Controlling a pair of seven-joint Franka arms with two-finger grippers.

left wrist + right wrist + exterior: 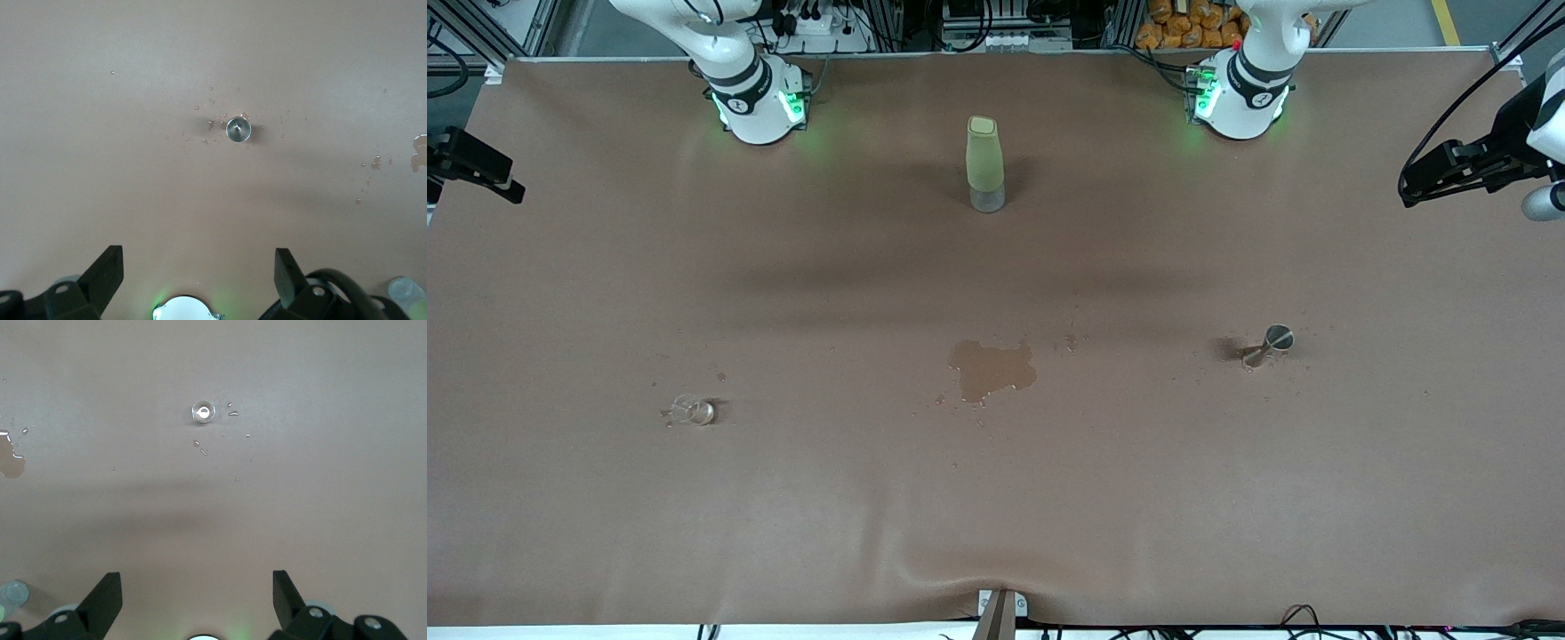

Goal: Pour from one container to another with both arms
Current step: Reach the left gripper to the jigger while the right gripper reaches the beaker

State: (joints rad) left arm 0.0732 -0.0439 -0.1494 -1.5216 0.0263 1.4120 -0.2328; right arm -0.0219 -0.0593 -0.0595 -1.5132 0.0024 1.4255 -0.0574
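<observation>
Glass cup (693, 410) on desk (996, 498) twd right arm's end, at 8 o'clock from puddle (991, 368) mid-desk. Jigger (1268, 345) twd left arm's end, at 3 o'clock from puddle, upright, prob. Bottle (985, 164) at 12 o'clock from puddle, btwn the arm bases. Droplets around cup & jigger. All three well apart.

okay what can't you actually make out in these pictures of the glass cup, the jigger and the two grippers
- Glass cup: too small and clear in the front view to tell whether any liquid is in it.
- Jigger: left wrist view shows only its top opening, so the level inside is unclear.
- Left gripper and right gripper: cut off by the wrist views' edges; at the sides of the front view.
</observation>
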